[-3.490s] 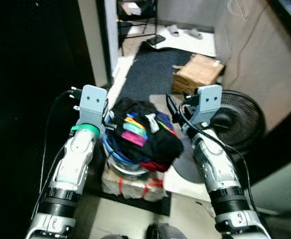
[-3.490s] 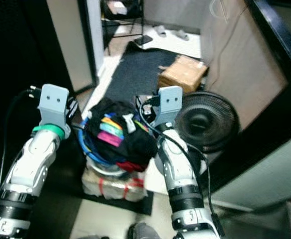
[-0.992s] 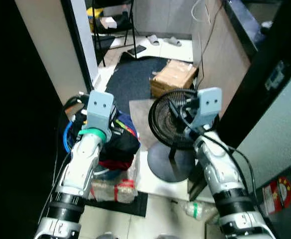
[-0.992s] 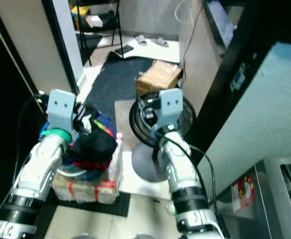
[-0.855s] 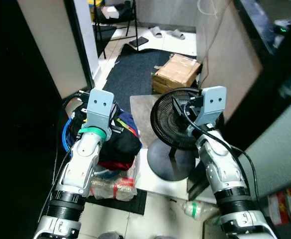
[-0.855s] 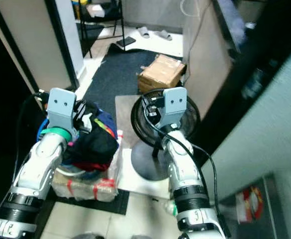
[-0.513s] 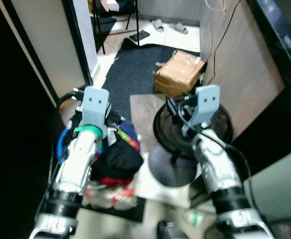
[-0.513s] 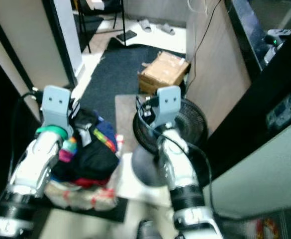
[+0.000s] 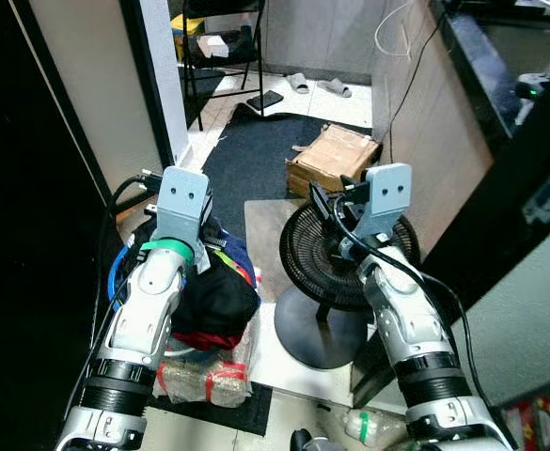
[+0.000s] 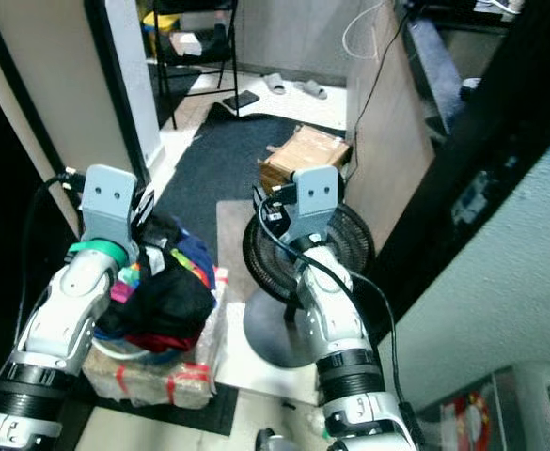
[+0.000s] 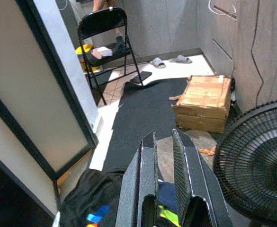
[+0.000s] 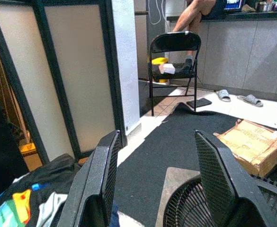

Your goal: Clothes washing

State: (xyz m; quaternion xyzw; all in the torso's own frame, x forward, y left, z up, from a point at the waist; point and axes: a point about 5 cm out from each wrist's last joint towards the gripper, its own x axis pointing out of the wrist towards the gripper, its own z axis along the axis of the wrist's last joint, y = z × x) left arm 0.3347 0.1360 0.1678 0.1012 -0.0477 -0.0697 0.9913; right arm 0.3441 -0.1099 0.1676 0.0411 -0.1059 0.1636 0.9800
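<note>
Black clothes [image 9: 216,299] sit piled at seven o'clock, beside the fan [image 9: 336,258]. Left gripper [image 11: 165,142] hangs over them, fingers nearly together, holding nothing. Right gripper [image 12: 164,156] is wide open, empty.

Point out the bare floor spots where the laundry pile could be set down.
Free: the dark mat between the folding chair and cardboard box, and pale floor by the slippers. Crowded: the fan and clothes pile sit close together in front of both raised arms.
</note>
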